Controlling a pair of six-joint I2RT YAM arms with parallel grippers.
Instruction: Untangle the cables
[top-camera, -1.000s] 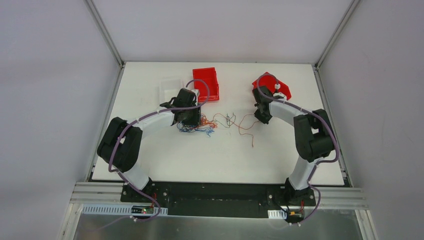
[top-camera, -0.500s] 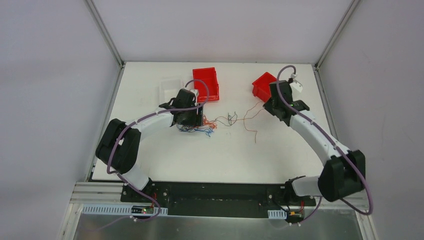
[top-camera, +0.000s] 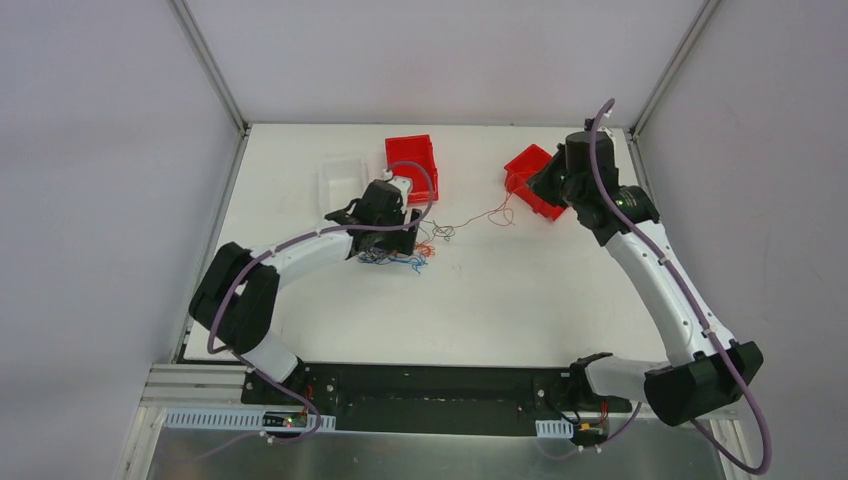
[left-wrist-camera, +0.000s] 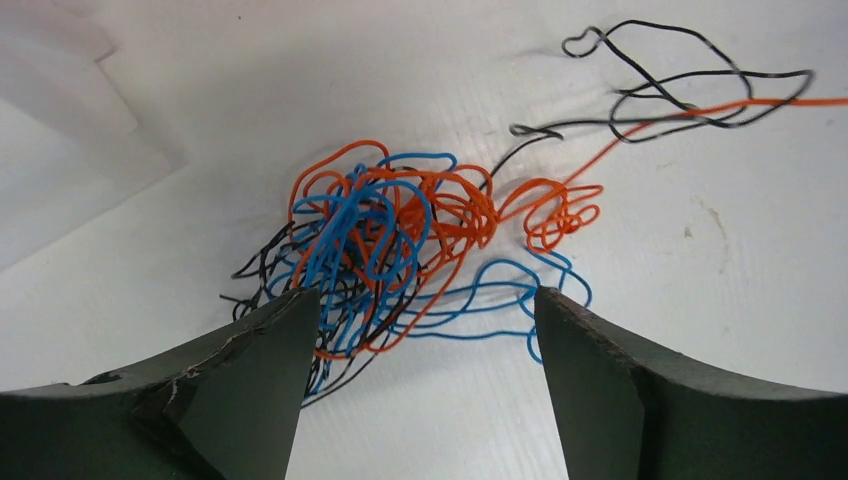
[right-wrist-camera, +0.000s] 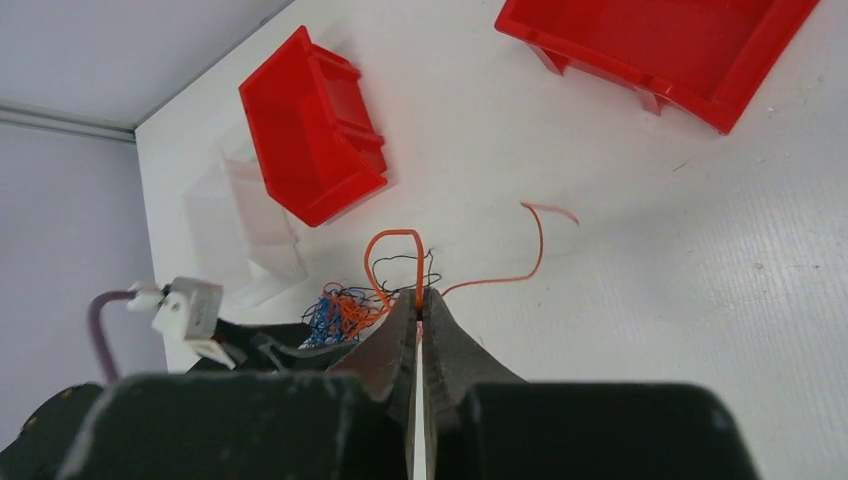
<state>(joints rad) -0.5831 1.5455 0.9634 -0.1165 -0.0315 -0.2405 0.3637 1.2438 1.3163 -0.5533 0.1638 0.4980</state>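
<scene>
- My right tool (right-wrist-camera: 419, 295) has its fingers pressed together, pinching one orange strand (right-wrist-camera: 392, 232) at the very tips. The strand loops just past the tips and runs back towards the knot (left-wrist-camera: 380, 230).
- My left tool (left-wrist-camera: 422, 300) is spread wide and grips nothing. It hangs low over the knot, with the knot's near edge lying between its fingers.
- The cables are a tight knot of blue, orange and black wire on the desk (top-camera: 500, 310). A loose black strand (left-wrist-camera: 680, 85) lies to one side of the knot, and the slack orange strand crosses it.
- Step in hand, as I judge it: drawing the orange strand out of the knot. Most of the knot is not yet separated.
- The next move calls for my left tool to pin the knot, then a steady pull away from it. The risk is a snag at the black loops.
- Pose: my right arm is stretched long and raised, well apart from the knot and next to a red bin (top-camera: 530, 170). My left arm is bent, its tool pointing down at the knot.
</scene>
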